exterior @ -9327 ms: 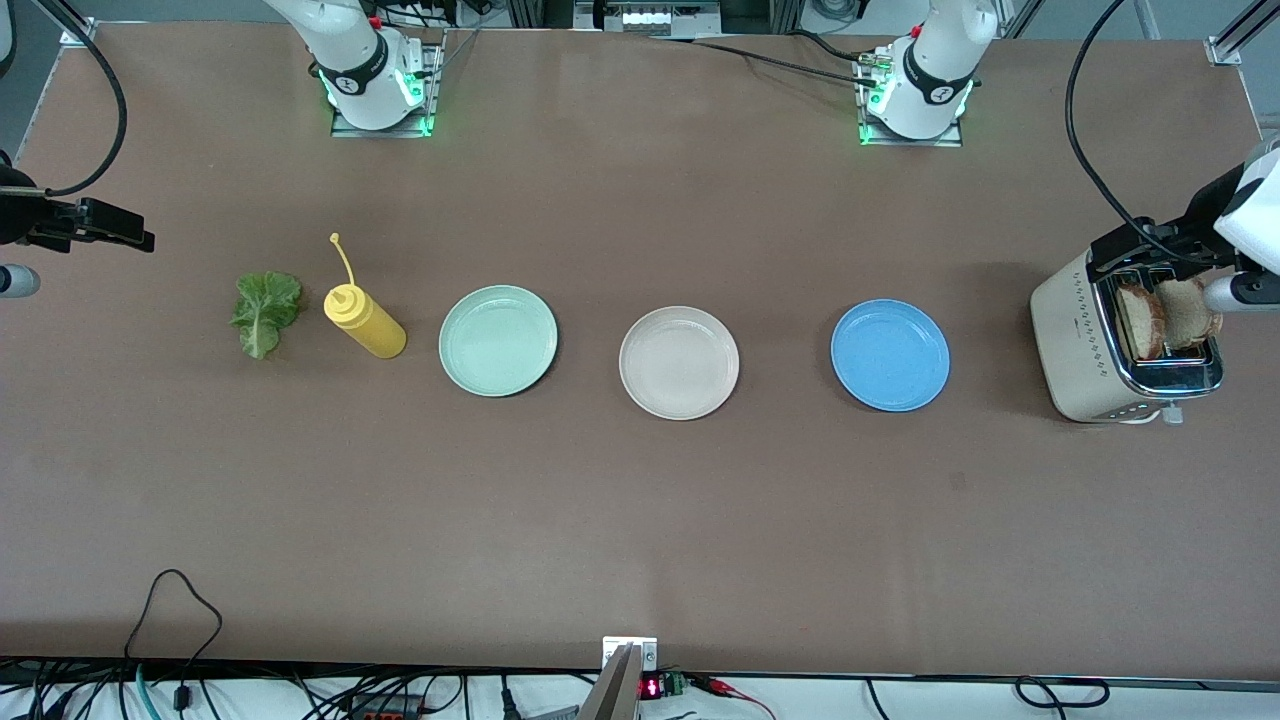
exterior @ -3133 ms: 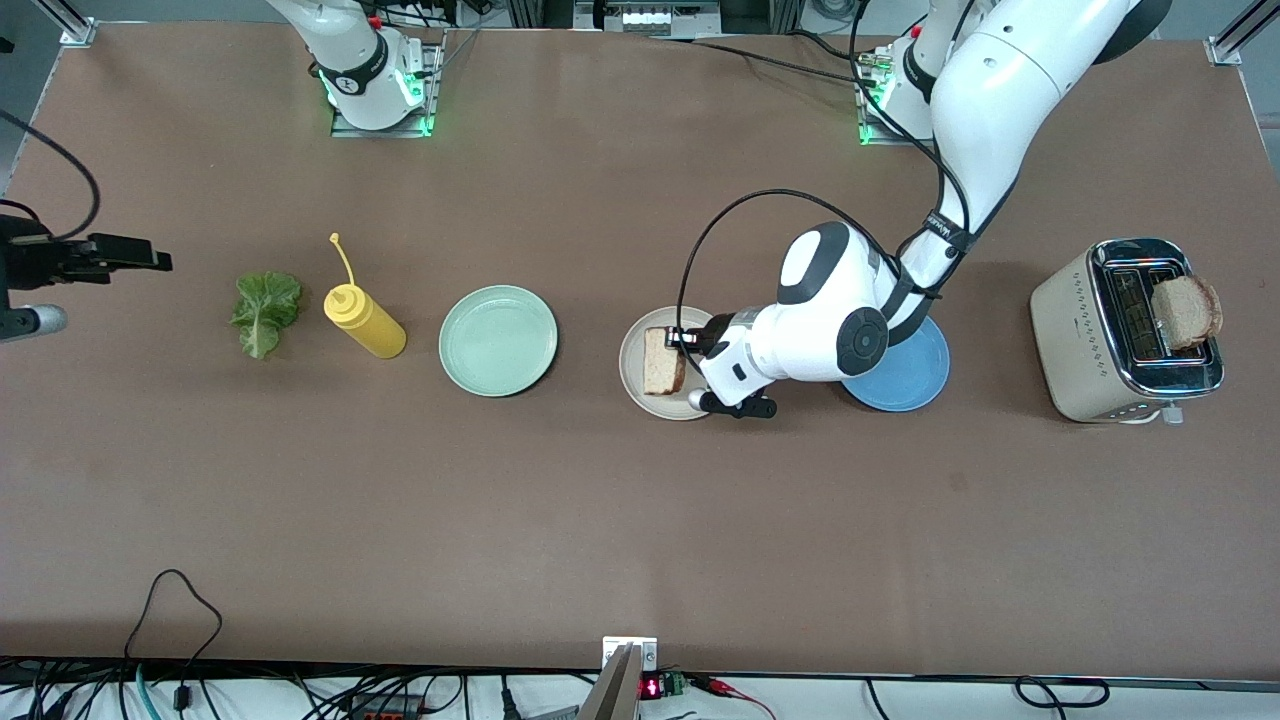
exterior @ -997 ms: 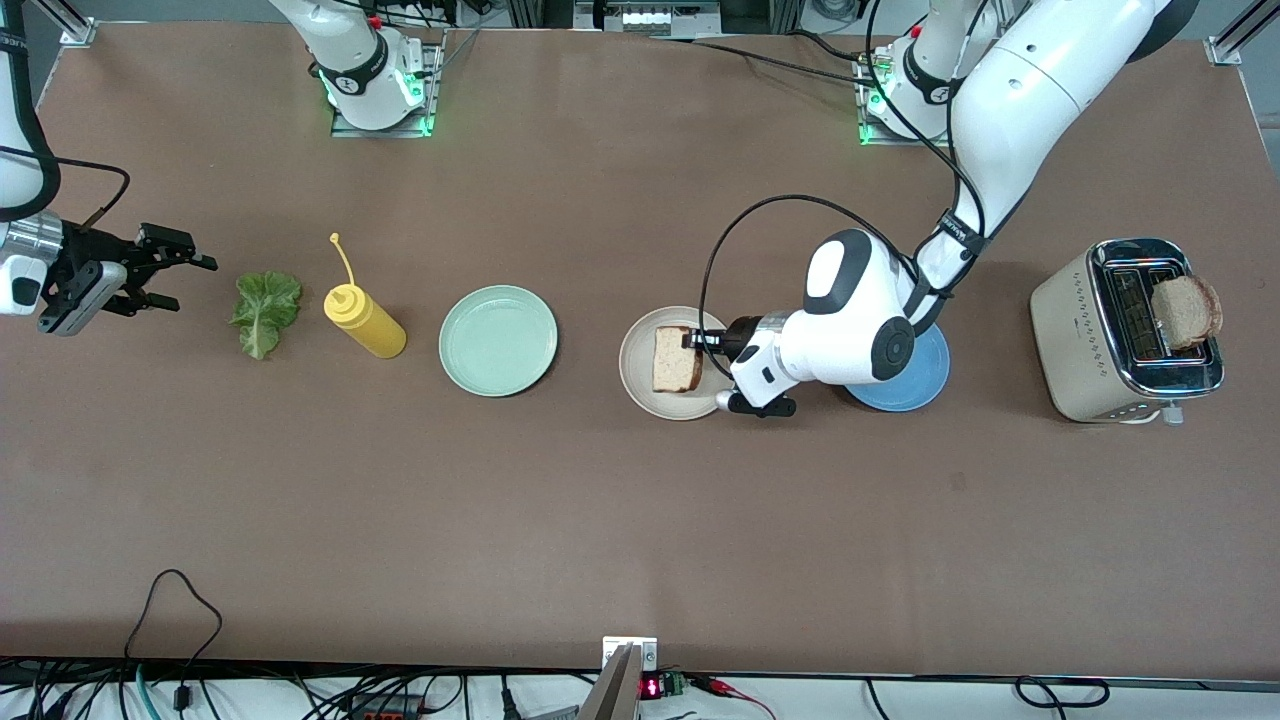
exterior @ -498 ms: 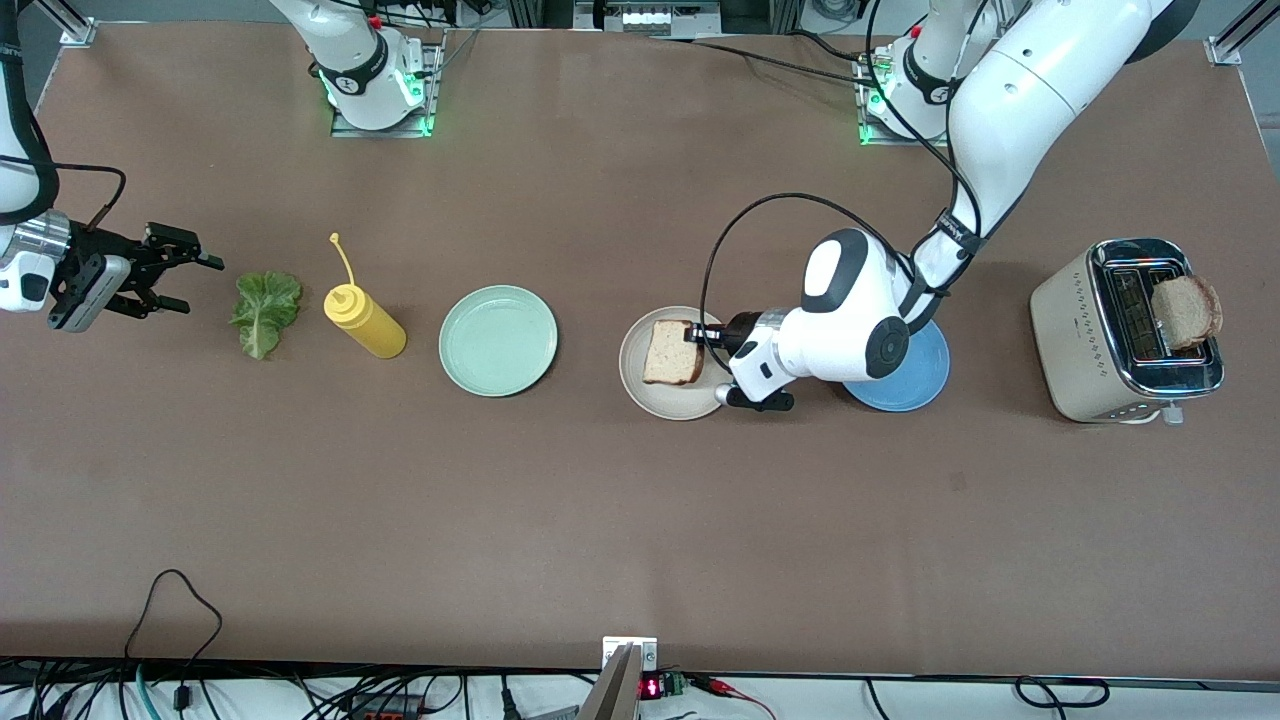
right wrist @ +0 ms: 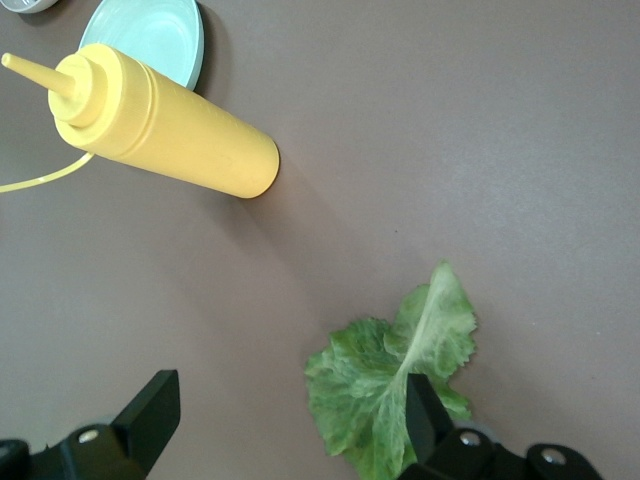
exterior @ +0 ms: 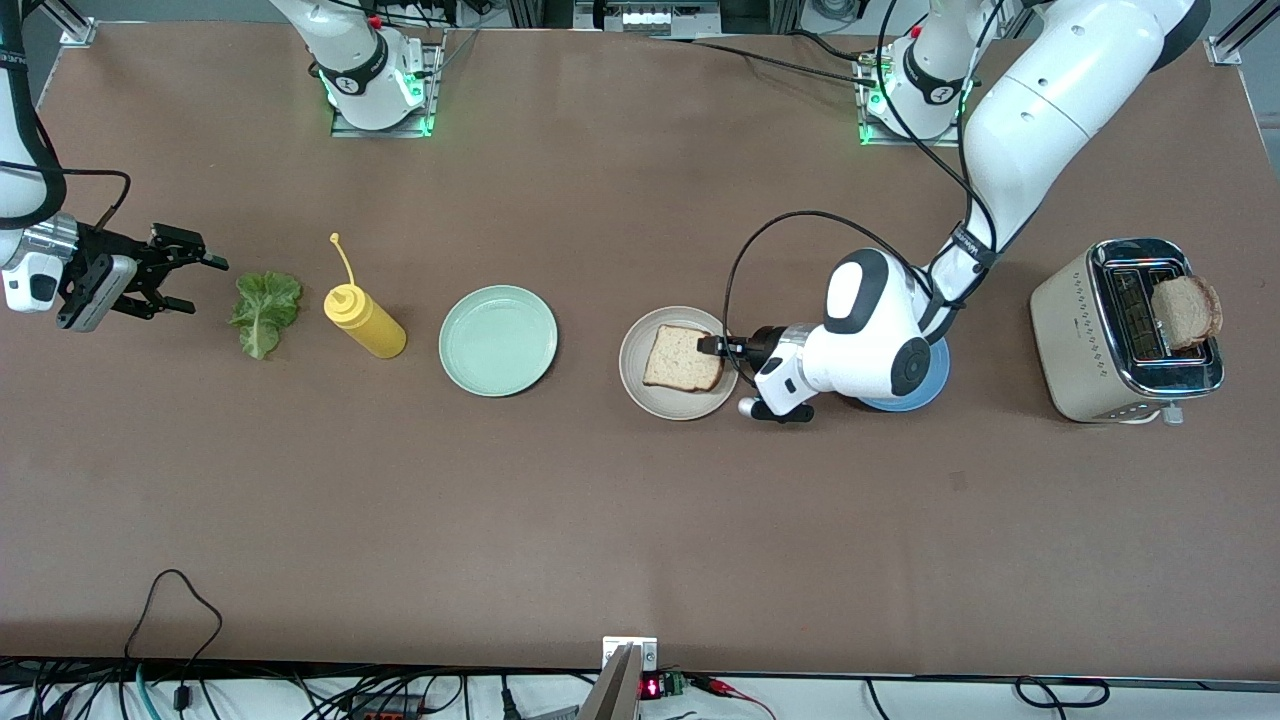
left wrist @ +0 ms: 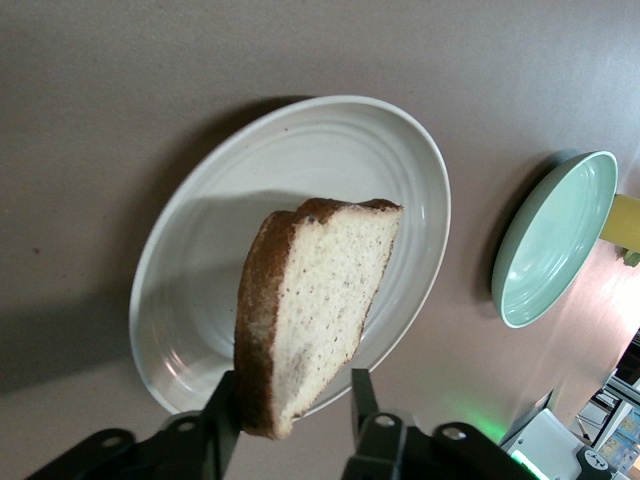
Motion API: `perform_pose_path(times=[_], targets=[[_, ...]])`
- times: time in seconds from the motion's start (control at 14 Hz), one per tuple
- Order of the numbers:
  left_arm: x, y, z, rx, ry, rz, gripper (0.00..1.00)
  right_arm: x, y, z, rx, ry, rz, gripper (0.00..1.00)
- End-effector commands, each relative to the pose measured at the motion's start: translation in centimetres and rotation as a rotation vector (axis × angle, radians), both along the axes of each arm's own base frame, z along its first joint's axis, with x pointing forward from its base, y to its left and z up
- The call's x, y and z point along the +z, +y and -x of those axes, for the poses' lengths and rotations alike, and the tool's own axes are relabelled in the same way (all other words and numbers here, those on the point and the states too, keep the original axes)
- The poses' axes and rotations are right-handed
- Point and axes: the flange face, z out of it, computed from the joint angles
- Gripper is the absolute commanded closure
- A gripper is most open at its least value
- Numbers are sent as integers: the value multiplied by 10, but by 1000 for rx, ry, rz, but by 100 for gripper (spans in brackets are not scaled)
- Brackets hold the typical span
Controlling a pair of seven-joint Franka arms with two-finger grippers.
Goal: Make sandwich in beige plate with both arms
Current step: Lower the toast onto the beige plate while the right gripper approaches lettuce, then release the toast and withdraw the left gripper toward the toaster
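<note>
**Bread Slice Going Down on the Beige Plate**

Left gripper (exterior: 716,347) is sitting low at the edge of the beige plate (exterior: 640,390), on the side toward the blue plate (exterior: 925,385). In the left wrist view its fingers (left wrist: 222,415) are standing on either side of the bread slice (left wrist: 315,305), with a gap showing by one of them, so the jaws look parted and the grip seems to be letting go. From the front the bread slice (exterior: 683,358) is lying nearly flat on the plate, which suits it as the bottom layer of the sandwich.

Right gripper (exterior: 180,272) is hovering over the table at the right arm's end, jaws spread wide and pointing at the lettuce leaf (exterior: 264,312); in its wrist view the leaf (right wrist: 397,392) is lying flat just ahead of the fingers, probably lined up as the next pick.

Beside the leaf, the yellow squeeze bottle (exterior: 364,320) is standing upright, then the mint-green plate (exterior: 497,340) sits between it and the beige one. At the left arm's end, the toaster (exterior: 1085,340) is holding a second bread slice (exterior: 1186,311), likely the top of the sandwich.
</note>
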Motion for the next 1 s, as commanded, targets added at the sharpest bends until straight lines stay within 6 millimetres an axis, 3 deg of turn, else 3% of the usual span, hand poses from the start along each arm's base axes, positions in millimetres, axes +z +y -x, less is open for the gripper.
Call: perform_pose_path(times=[0.0, 0.28, 0.57, 0.71, 0.93], targets=[[5, 1, 3, -3, -4, 24, 0, -7, 4, 5, 12, -58, -63, 0], [20, 12, -3, -2, -17, 20, 0, -22, 5, 9, 19, -76, -82, 0], [55, 21, -7, -7, -60, -5, 0, -41, 9, 14, 66, -164, -175, 0], [77, 48, -16, 1, -66, -23, 0, -62, 12, 17, 107, -219, -232, 0], [101, 107, -29, -17, -91, -104, 0, -86, 18, 23, 172, -295, -291, 0]])
